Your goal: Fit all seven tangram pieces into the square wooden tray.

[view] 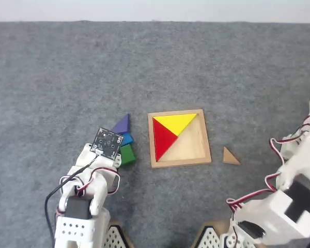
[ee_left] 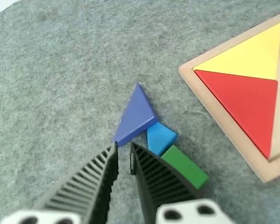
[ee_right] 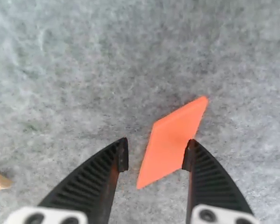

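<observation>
- Orange parallelogram [ee_right: 172, 140]: lay flat on the mat between the fingers of the right gripper [ee_right: 156, 150]. Its long axis ran roughly along the fingers, so they spanned its short width. One finger stood at its edge, the other clear of it.
- Right gripper: fingers apart, nothing clamped. A squeeze looked the likely next call.
- Left gripper [ee_left: 123, 149]: fingers drawn almost together, nothing between them, tips just short of the purple triangle [ee_left: 137, 114].
- Blue piece [ee_left: 161, 136] and green piece [ee_left: 184, 165]: touching in a row behind the purple one, at 9 o'clock of the tray [view: 154, 164] and nearer the left arm.
- Tray: held the yellow triangle [view: 174, 123] on its 12 o'clock side and the red triangle [view: 163, 138] at 9 o'clock. The remaining half was bare wood.
- Tan triangle [view: 230, 156]: at 4 o'clock of the tray, near but apart, on the right arm's side.
- Surface: grey felt mat [view: 67, 67].
- Room: pale band [view: 155, 9] beyond the mat's 12 o'clock edge.
</observation>
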